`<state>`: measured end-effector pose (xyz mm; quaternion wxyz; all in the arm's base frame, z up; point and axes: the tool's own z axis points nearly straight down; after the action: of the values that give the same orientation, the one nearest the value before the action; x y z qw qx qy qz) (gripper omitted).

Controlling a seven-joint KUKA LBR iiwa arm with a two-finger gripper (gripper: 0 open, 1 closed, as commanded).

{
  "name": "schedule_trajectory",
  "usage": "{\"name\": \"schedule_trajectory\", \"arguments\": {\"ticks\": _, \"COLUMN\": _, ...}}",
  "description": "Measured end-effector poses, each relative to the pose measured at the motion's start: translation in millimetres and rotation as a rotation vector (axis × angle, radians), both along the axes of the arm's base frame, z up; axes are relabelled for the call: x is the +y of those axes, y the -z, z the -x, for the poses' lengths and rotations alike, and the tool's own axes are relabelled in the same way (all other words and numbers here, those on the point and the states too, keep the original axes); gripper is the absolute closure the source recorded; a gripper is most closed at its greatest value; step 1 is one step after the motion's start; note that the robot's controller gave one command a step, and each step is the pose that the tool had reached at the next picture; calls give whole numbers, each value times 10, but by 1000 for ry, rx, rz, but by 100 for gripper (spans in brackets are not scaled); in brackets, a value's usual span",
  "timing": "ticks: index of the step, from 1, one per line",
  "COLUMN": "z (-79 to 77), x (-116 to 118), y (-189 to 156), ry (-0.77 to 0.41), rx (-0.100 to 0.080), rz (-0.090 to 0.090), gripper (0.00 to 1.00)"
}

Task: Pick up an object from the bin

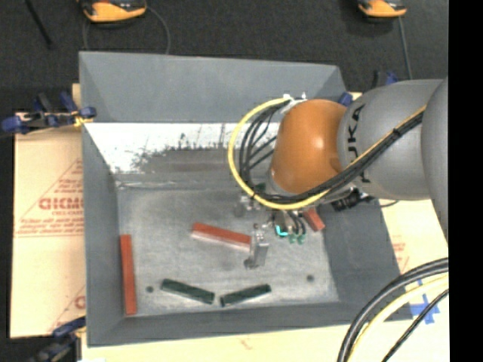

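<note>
We find the red stick near the middle of the bin floor. It lies flat, its long axis running from the left side down toward the right, slightly tilted. Its upper face is red and its near edge looks paler.

The gripper stands at the right end of this stick, touching or just beside it; we cannot tell which. We cannot tell how far the gripper is open, and we see nothing held in it. Above it sit the orange cover and the looped yellow cables of the wrist.

A red piece shows just right of the gripper, partly under the arm; its shape is not clear to us.

Along the front edge lie two dark green sticks, well apart from the gripper. The left green stick and the right green stick lie nearly end to end, forming a shallow V.

A red bar lies against the left wall, near the front left corner, lengthwise along that wall.
</note>
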<state>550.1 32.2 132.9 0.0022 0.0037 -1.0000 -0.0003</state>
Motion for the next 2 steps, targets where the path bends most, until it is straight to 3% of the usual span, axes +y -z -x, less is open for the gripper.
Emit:
{"name": "schedule_trajectory", "arguments": {"ticks": 1, "z": -20, "x": 0, "y": -46, "ry": 1, "rx": -8, "rz": 0, "gripper": 100}}
{"name": "schedule_trajectory", "arguments": {"ticks": 2, "z": -20, "x": 0, "y": -46, "ry": 3, "rx": -8, "rz": 0, "gripper": 0}}
